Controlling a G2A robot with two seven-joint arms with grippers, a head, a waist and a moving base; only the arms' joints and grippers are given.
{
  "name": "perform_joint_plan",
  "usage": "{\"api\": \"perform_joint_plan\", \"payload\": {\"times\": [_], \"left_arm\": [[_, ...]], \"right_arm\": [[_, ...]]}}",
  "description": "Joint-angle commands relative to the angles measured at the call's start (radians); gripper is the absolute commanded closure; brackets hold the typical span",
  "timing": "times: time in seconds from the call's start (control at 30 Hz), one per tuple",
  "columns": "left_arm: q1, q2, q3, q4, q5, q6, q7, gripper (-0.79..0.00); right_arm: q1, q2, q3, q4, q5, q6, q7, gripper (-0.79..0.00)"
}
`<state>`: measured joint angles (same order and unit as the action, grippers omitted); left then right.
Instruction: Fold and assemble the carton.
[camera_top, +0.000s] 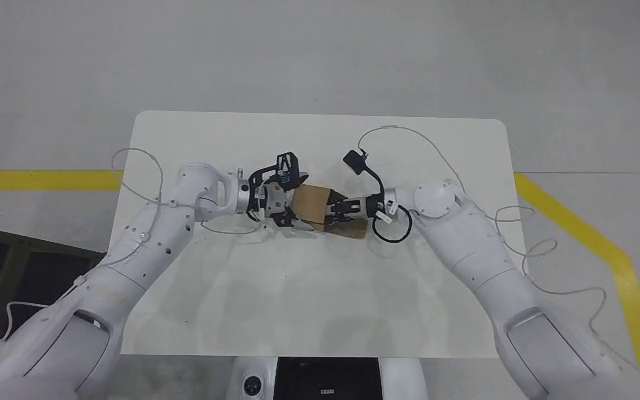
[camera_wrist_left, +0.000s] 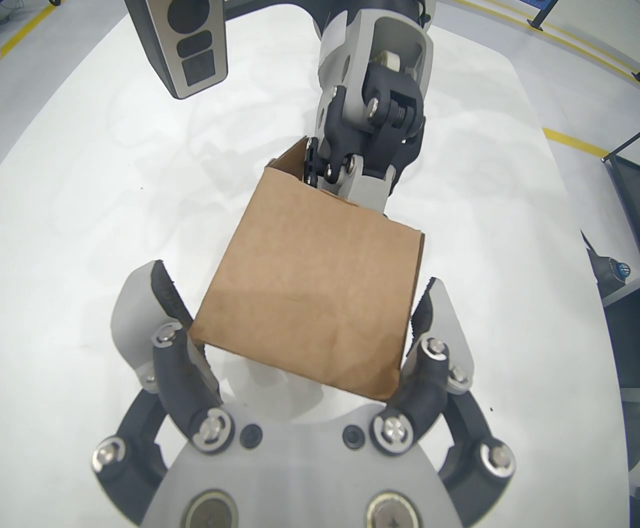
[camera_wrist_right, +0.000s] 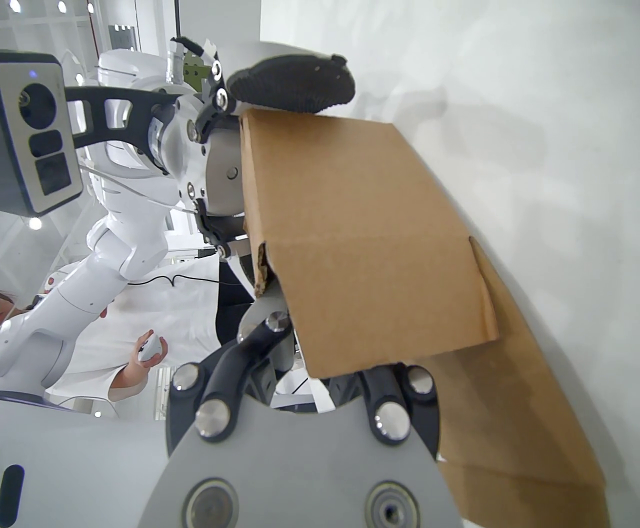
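A brown carton (camera_top: 318, 204) is held just above the middle of the white table (camera_top: 300, 310), between the two arms. In the left wrist view the carton (camera_wrist_left: 310, 295) shows one plain panel. My left gripper (camera_wrist_left: 295, 305) spans its near end, with a finger (camera_wrist_left: 167, 295) against each side. My right gripper (camera_wrist_left: 337, 182) is shut at the far edge of that panel, its fingertips behind the edge. In the right wrist view the carton (camera_wrist_right: 360, 235) lies over my right gripper, hiding one finger, and a loose flap (camera_wrist_right: 525, 400) hangs toward the table.
A thin cable (camera_top: 420, 135) loops over the table's back right part. Bare table surface lies all around the carton, with the widest room toward the front. Yellow floor tape (camera_top: 50, 180) runs past both sides of the table.
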<state>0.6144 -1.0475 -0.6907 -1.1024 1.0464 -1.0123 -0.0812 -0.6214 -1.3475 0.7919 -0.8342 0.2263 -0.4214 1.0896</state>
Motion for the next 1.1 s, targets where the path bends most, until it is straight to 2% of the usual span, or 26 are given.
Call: {"api": "perform_joint_plan", "payload": {"times": [0.0,0.27,0.77,1.07], "left_arm": [[0.0,0.001,0.001,0.0,-0.009,0.0,-0.007,-0.785],[-0.004,0.002,-0.008,-0.003,-0.019,0.0,-0.023,-0.785],[0.014,0.003,-0.038,-0.007,-0.009,0.0,-0.027,-0.785],[0.031,0.007,-0.058,-0.024,-0.006,0.0,-0.038,-0.785]], "right_arm": [[0.001,-0.004,-0.005,0.008,0.002,-0.005,-0.005,0.0],[0.002,0.004,0.028,0.036,0.015,-0.026,0.008,0.0],[-0.068,0.078,0.158,-0.071,-0.07,0.047,0.031,0.0],[-0.071,0.078,0.153,-0.088,-0.095,0.069,-0.01,0.0]]}}
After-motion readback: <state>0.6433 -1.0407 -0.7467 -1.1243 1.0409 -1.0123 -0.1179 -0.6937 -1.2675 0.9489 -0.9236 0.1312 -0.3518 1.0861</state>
